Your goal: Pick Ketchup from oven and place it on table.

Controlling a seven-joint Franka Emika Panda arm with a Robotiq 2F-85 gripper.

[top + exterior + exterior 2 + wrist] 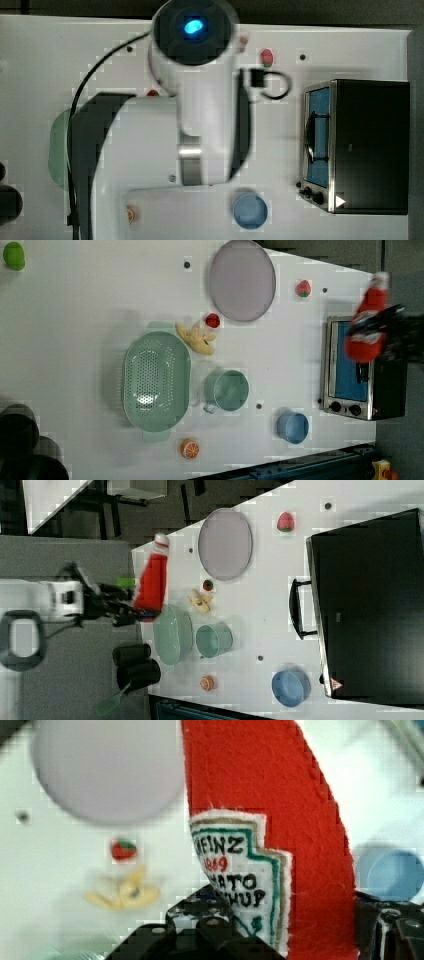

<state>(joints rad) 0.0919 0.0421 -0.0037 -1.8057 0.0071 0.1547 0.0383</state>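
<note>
The ketchup (265,810), a red soft bottle with a white label, hangs in the air with my gripper (295,930) shut on its lower body. In the left view the ketchup (369,315) overlaps the oven's (390,390) top corner, cap pointing up, with the dark gripper (385,336) at its base. The right view shows the ketchup (152,577) and gripper (131,606) near the white table's (270,610) left edge, beside the green colander. The oven (372,145) stands at the top view's right with its blue door (320,132) shut. My arm (200,100) hides the bottle there.
On the table (75,315) lie a green colander (156,380), a teal cup (227,390), a blue bowl (292,427), a grey plate (242,280), a yellow toy (197,340), a strawberry (303,288), a small red fruit (213,320) and an orange (190,448). Black cylinders (20,440) stand at one corner.
</note>
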